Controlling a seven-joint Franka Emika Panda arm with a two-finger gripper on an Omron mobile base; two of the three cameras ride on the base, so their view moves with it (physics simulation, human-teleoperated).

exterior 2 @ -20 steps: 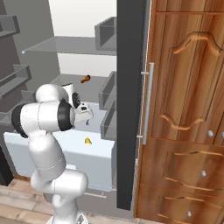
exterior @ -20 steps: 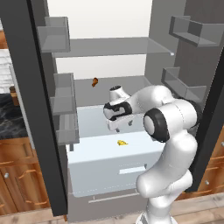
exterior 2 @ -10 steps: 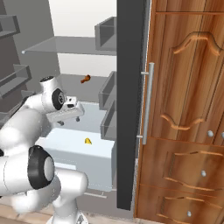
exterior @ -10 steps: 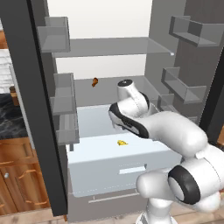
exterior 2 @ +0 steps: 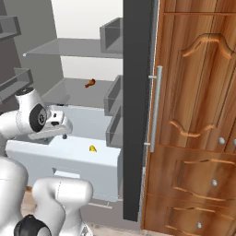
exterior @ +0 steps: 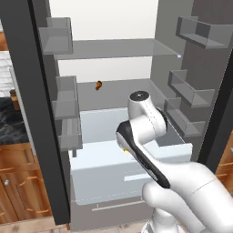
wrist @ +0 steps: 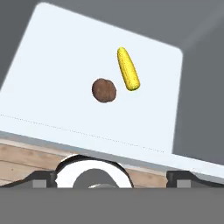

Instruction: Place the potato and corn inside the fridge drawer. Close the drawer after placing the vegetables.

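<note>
In the hand view, the fridge drawer (wrist: 52, 52) lies open below the gripper (wrist: 112, 178), its pale floor running from the left edge to a rounded corner at the upper right. The gripper's two dark tips stand far apart at the lower left and lower right of that view with nothing between them, so the jaws are wide open and hold nothing. Left of centre on the drawer floor lies the potato (wrist: 104, 90), a rounded brown lump with no clear long axis. Just beside it on the right, a narrow strip of floor between them, lies the corn (wrist: 127, 68), flat on the floor, its long axis running from a tapered tip at the upper left down to a blunter end at the lower right; no green shows on it here. In the right base view the gripper (exterior 2: 61, 130) hangs over the pulled-out fridge drawer (exterior 2: 69, 159), and a small piece of the yellow corn (exterior 2: 93, 149) shows on the drawer floor to its right. On the grey shelf above the drawer lies a small orange-brown object (exterior 2: 90, 83), too small to identify.
</note>
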